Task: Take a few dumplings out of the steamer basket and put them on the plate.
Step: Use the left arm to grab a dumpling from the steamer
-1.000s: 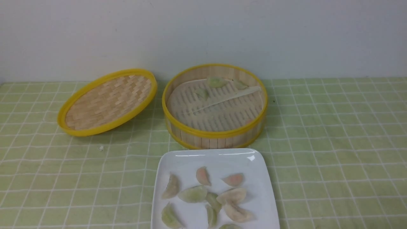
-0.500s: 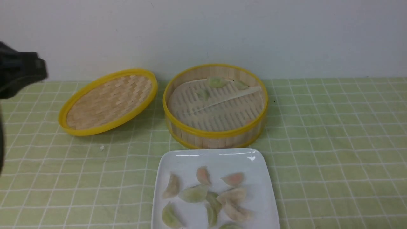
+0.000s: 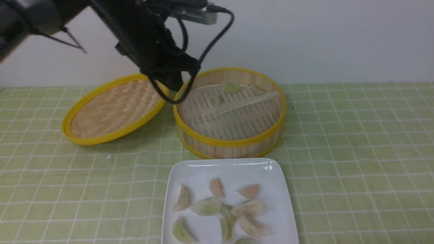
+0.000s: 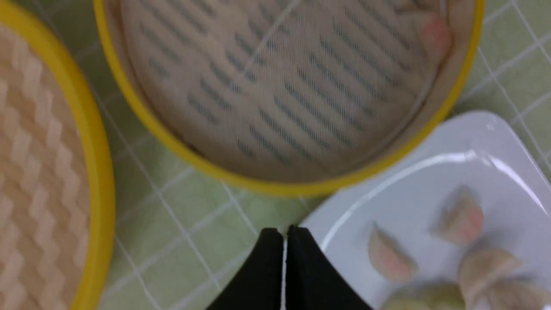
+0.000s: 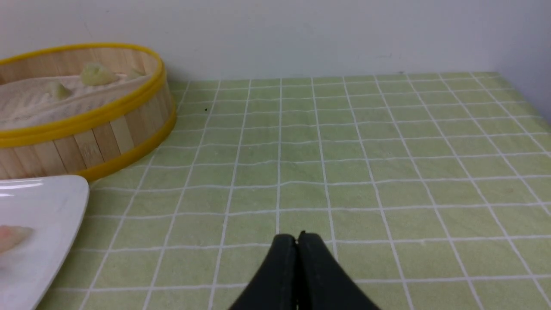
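Checked cloth (image 5: pixel 387 150), steamer basket (image 3: pixel 230 142), lid (image 3: pixel 112 112), plate (image 3: pixel 230 169); left gripper (image 4: pixel 284 234), right gripper (image 5: pixel 297 239) pressed together, empty.
Basket, lid, plate lie below left gripper; left arm (image 3: pixel 149 40) covers lid's far rim in front view. Right gripper shows only in its wrist view, cloth ahead. Green dumplings (image 3: pixel 230 87): three near basket's far wall, outside left wrist view; more on plate.

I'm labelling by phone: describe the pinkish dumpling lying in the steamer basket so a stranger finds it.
Find the deep yellow-rimmed steamer basket behind the white plate. Inside, against its near wall toward the robot's right, lies the pinkish dumpling. It is the only pink one there; the green dumplings sit by the far wall.
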`<move>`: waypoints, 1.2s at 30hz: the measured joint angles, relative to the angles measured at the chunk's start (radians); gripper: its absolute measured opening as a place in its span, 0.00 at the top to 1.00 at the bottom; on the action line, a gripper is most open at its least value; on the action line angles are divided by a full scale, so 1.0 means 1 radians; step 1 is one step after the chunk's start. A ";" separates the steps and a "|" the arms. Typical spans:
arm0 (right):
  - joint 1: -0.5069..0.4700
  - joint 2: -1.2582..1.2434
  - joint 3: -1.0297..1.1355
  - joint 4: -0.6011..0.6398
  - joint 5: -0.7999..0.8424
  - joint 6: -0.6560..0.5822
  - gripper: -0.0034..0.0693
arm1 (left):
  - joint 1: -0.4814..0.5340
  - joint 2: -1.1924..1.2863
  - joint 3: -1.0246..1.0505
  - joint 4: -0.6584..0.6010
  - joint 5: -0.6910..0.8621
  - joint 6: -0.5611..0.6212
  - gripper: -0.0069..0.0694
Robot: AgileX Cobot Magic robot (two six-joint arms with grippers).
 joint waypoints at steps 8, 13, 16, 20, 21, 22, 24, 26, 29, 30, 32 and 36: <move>0.000 0.000 0.000 0.000 -0.001 0.000 0.97 | -0.023 0.308 -0.439 0.030 0.011 0.066 0.92; 0.000 0.000 0.000 0.000 -0.001 0.000 0.97 | -0.023 0.515 -0.678 0.030 0.014 0.169 0.90; 0.000 0.000 0.000 0.000 -0.001 0.000 0.97 | -0.023 0.608 -0.744 0.024 0.011 0.174 0.84; 0.000 0.000 0.000 0.000 -0.001 0.000 0.97 | -0.023 0.677 -0.754 0.017 -0.047 0.190 0.65; 0.000 0.000 0.000 0.000 -0.001 0.000 0.97 | -0.023 0.685 -0.754 0.015 -0.059 0.192 0.61; 0.000 0.000 0.000 0.000 -0.001 0.000 0.97 | -0.023 0.701 -0.755 0.011 -0.082 0.194 0.53; 0.000 0.000 0.000 0.000 -0.001 0.000 0.97 | -0.023 0.714 -0.756 0.011 -0.111 0.193 0.39; 0.000 0.000 0.000 0.000 -0.001 0.000 0.97 | -0.023 0.718 -0.755 0.020 -0.122 0.191 0.30; 0.000 0.000 0.000 0.000 -0.001 0.000 0.97 | -0.023 0.719 -0.752 0.034 -0.140 0.190 0.21; 0.000 0.000 0.000 0.000 -0.001 0.000 0.97 | -0.023 0.721 -0.752 0.038 -0.147 0.190 0.19; 0.000 0.000 0.000 0.000 -0.002 0.000 0.97 | -0.023 0.725 -0.752 0.040 -0.152 0.190 0.18; 0.000 0.000 0.000 0.000 -0.002 0.000 0.97 | -0.023 0.763 -0.752 0.042 -0.165 0.171 0.19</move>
